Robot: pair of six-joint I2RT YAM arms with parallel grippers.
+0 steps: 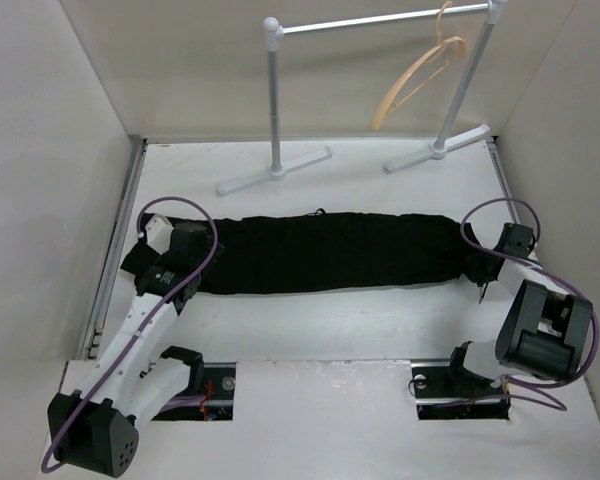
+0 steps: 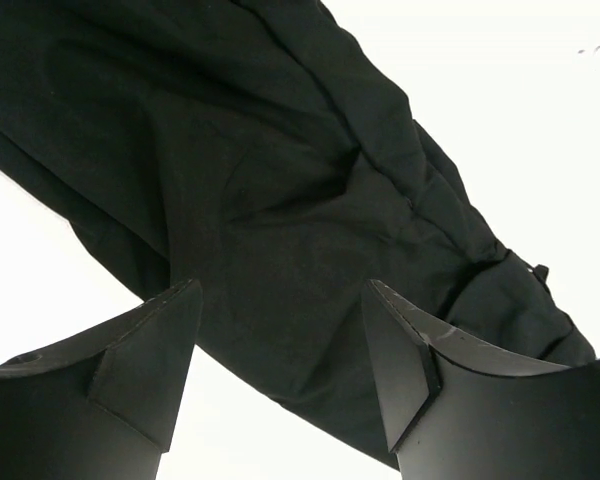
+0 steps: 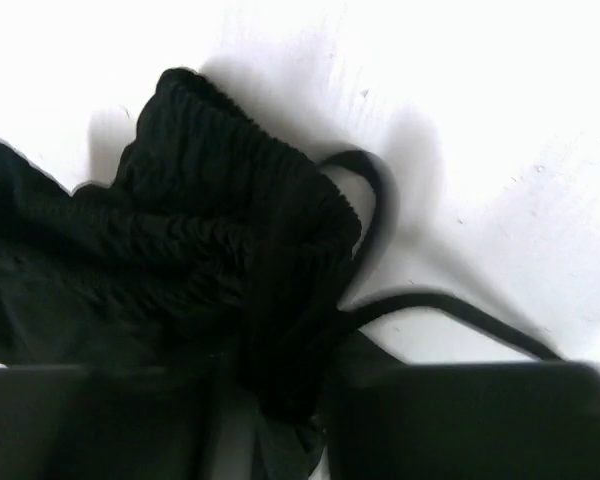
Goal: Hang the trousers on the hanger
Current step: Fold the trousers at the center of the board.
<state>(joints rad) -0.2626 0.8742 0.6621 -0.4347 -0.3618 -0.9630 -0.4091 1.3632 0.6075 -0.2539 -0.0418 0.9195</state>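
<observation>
Black fingers (image 2: 150,360) of the left gripper (image 2: 282,300) loom largest in its wrist view, spread apart above the creased leg end of the trousers (image 1: 320,252), with dark cloth and a wedge of white table (image 1: 380,320) showing through the gap. From above, the trousers lie as one long black band across the table, stretched out between the two grippers. On the trousers' near side a broad strip of bare table runs back to the arms' mounts. On their far side a narrower strip separates them from the feet of the white-and-grey rail stand (image 1: 275,100). Pale walls (image 1: 40,180) close in the table beyond both ends of the trousers and behind the stand, with little room past either end. The hanger (image 1: 420,75) hangs by its hook from the stand's bar, well beyond the trousers' right half and apart from them. The left arm (image 1: 140,330) reaches diagonally forward from its mount to the trousers' left end, wrist angled down. The right arm (image 1: 540,330) is folded at a raised elbow, its wrist dropping to the trousers' right end. There the right gripper (image 3: 275,400), blurred in its own view, has its jaws drawn narrow on a bunch of the gathered waistband, and a black drawstring (image 3: 370,190) loops loose on the table beside it.
</observation>
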